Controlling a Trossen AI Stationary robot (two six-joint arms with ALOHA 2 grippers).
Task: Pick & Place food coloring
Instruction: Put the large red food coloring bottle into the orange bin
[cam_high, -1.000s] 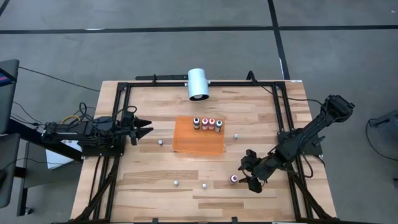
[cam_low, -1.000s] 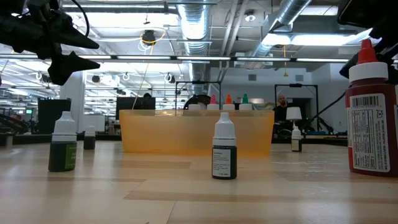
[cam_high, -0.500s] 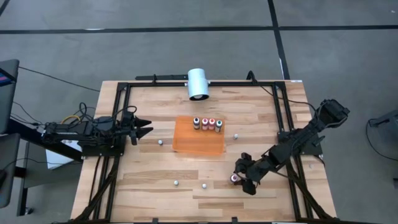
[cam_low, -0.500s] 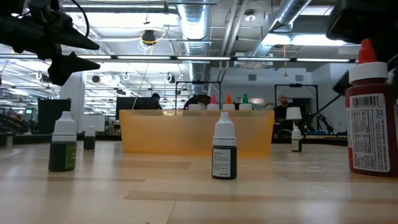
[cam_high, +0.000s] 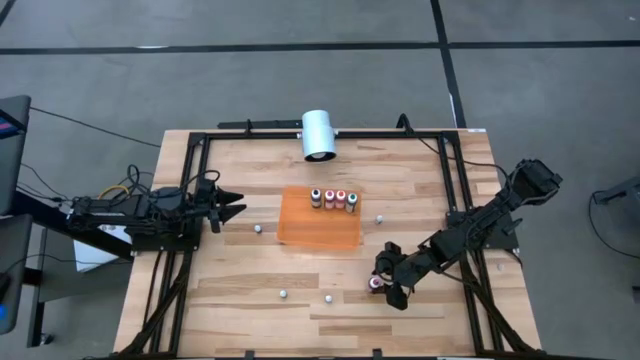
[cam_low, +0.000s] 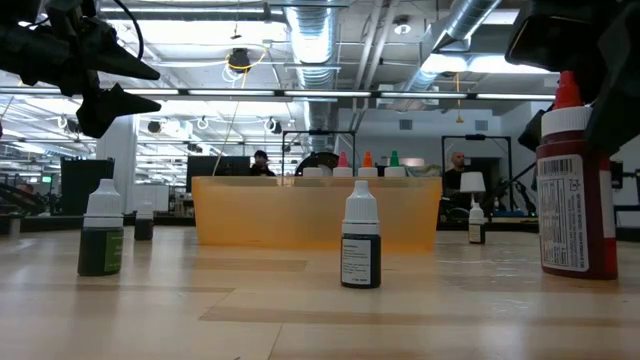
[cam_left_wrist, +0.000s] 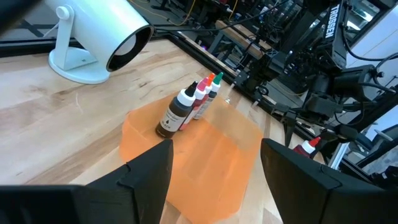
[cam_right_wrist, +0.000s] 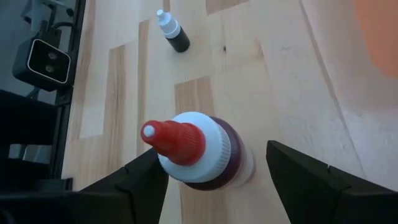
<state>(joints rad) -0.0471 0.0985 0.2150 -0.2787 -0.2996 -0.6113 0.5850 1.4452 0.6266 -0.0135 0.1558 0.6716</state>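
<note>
The table (cam_high: 250, 265) is pale wood inside a black frame, and at its far edge, well away from both grippers, a large white cylinder (cam_high: 319, 134) lies on its stand, no part of the job. Between the two arms sits the orange tray (cam_high: 318, 228), presumably the place the bottles are meant to end up, since four food coloring bottles (cam_high: 333, 199) already stand in a row along its far side.

The left gripper (cam_high: 233, 208) hangs at the table's left edge with its jaws wide and nothing between them, pointed toward the tray; it looks to be waiting out of the way.

The right gripper (cam_high: 385, 283) is the one at work. It is low over the near right part of the table, jaws spread wide, and the red-capped bottle (cam_right_wrist: 198, 154) stands upright on the wood directly between its fingers (cam_right_wrist: 314, 183), not visibly pinched on either side. The wide spread makes sense as clearance for straddling the bottle before closing on its body.

The remaining small bottles stand loose on the wood: one dark bottle (cam_right_wrist: 173, 32) just beyond the right gripper, another (cam_high: 282, 294) farther off toward the left arm, one (cam_high: 257, 228) near the left gripper, and one (cam_high: 380, 218) beside the tray.
</note>
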